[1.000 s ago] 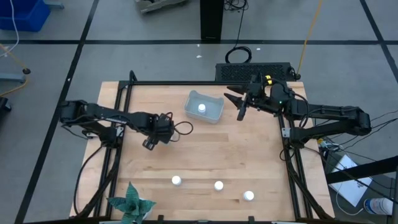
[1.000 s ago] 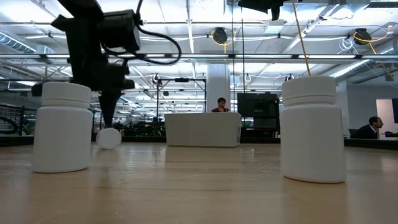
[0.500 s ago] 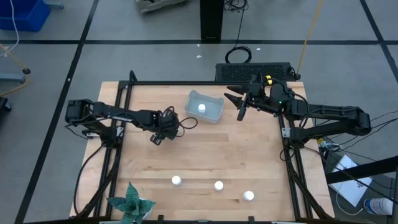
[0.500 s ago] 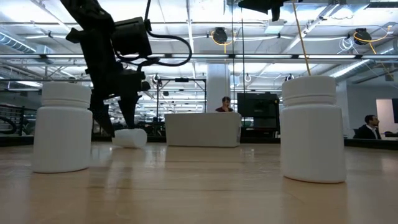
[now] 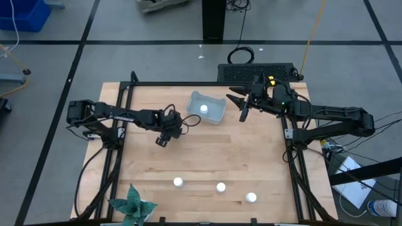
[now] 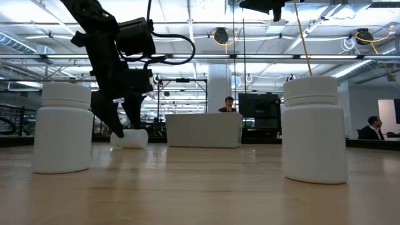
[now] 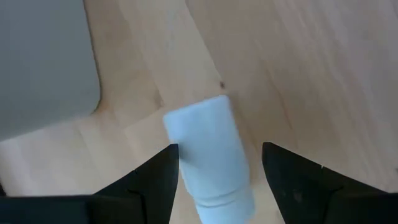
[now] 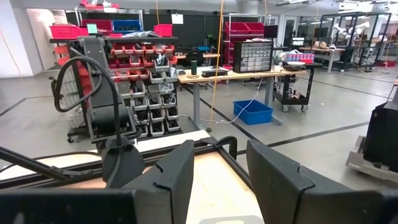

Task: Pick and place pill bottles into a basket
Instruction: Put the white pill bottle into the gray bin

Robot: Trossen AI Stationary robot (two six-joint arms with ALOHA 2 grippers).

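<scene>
- Left gripper: lowered at table centre-left, fingers spread either side of a toppled pill bottle, not pinching it.
- Basket: at 1 o'clock from that gripper, holding one bottle.
- Three upright bottles: in a row toward 6 o'clock.
- Right gripper: raised at 3 o'clock beside the basket, fingers slightly apart, empty.
</scene>
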